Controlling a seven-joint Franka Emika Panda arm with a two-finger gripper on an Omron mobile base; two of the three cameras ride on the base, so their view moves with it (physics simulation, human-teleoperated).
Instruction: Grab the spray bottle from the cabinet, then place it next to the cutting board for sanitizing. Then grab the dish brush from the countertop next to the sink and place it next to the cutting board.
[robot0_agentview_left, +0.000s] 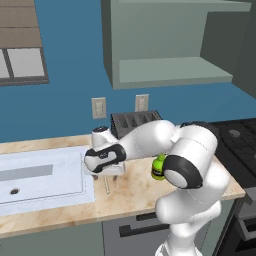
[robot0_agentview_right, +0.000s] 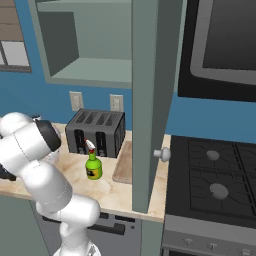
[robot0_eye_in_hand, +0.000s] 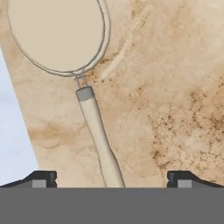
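Lying flat on the beige marbled stone counter (robot0_agentview_left: 130, 192), the slim pale beige dish brush (robot0_eye_in_hand: 94, 122) points its round head toward eleven o'clock in the hand view, its thin handle running down between the two dark tips of the claw (robot0_eye_in_hand: 109, 179), which is spread wide and holds nothing. A good grasp, I judge, means lowering straight onto the handle below the metal collar, keeping it centred so neither tip strikes the stone first. The white-grey sink (robot0_agentview_left: 42, 175) lies just beside the brush at nine o'clock. The small bright-green spray bottle (robot0_agentview_right: 93, 165) already stands upright near the light-brown wooden cutting board (robot0_agentview_right: 124, 164), at its nine o'clock, with the dark slotted toaster (robot0_agentview_right: 95, 132) behind. The open grey-green cabinet door (robot0_agentview_right: 150, 100) partly hides the board and could crowd the carry.
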